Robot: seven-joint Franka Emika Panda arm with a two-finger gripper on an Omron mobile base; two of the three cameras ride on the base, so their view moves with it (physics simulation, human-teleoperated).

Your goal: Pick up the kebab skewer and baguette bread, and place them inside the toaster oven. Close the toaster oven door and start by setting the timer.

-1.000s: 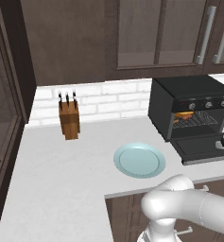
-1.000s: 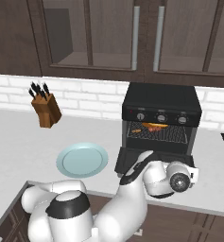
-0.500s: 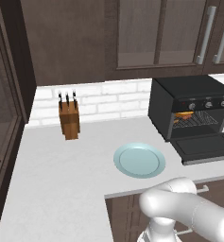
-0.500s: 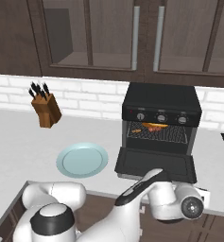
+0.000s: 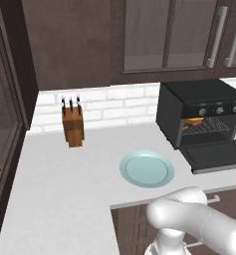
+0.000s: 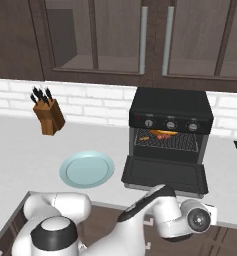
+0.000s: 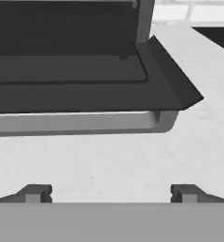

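Left base view: we see the black boxy toaster oven (image 5: 199, 107) at 3 o'clock on the white tabletop (image 5: 64, 189), its black drop-down door (image 5: 216, 154) lying flat and open. The golden-orange baguette bread (image 5: 192, 121) sits on the rack.

Right base view: the thin kebab skewer (image 6: 162, 133) lies crosswise inside. A pale blue round plate (image 6: 87, 169) is at 9 o'clock of the door, a wooden knife block (image 6: 49, 116) at 10.

Hand view: our hand (image 7: 111, 194) is spread wide, holding nothing, with the door's grey bar handle (image 7: 75, 122) at 12 o'clock.

Arm lower and farther right, off toaster oven door (image 6: 165, 174).

Bare counter (image 7: 132, 160) below dropped toaster oven door (image 7: 85, 90)
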